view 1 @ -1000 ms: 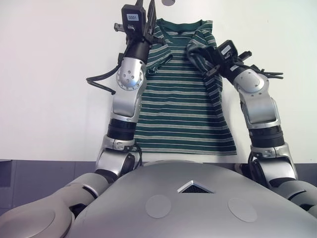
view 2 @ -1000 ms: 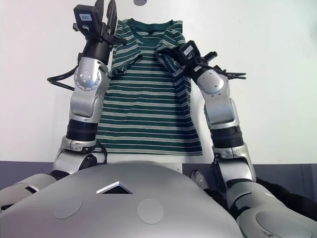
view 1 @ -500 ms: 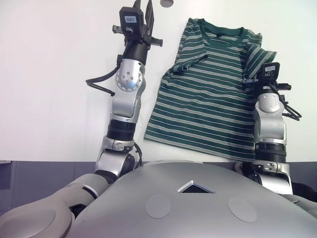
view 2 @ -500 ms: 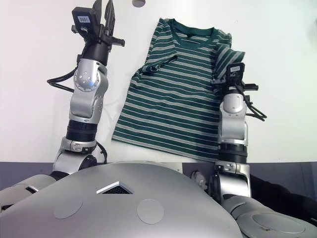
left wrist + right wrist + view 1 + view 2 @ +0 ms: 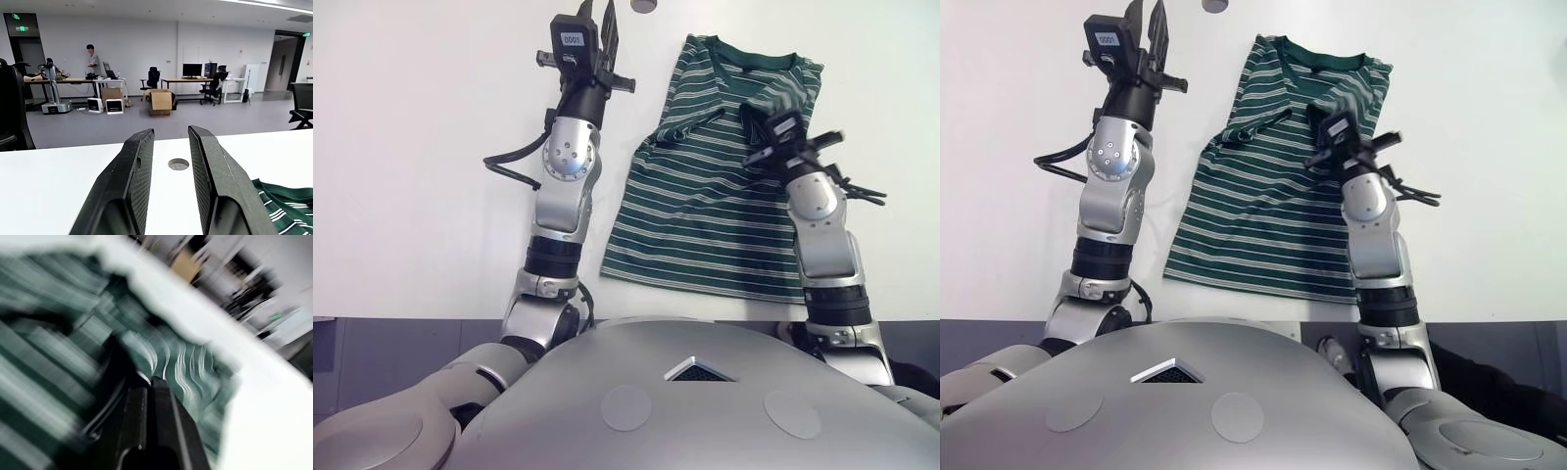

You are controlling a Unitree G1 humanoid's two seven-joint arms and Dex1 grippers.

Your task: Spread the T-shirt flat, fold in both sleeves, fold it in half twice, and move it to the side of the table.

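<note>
One T-shirt [image 5: 705, 215], green with pale stripes, lies on the white table [image 5: 431, 196], its collar at the far end and its hem toward the robot. There are two pincers, each with two fingers.

The left gripper [image 5: 171, 134] is raised above the bare table and released: its two dark ribbed fingers [image 5: 134, 171] stand apart with nothing between them. The shirt lies to this gripper's right, apart from it, and only a corner of striped cloth shows near one finger in the left wrist view. One round hole [image 5: 178, 164] in the tabletop sits just beyond the fingertips.

The right gripper [image 5: 764, 125] is over the shirt's chest, below the collar. In the blurred right wrist view its two fingers [image 5: 161, 401] are pressed close together, and it looks clenched on a bunch of the shirt's right sleeve [image 5: 793, 93], which is drawn in under it. The one other sleeve [image 5: 690, 122] lies folded inward on the chest, just to the left of this gripper. The hem is well behind it, toward the robot.
</note>
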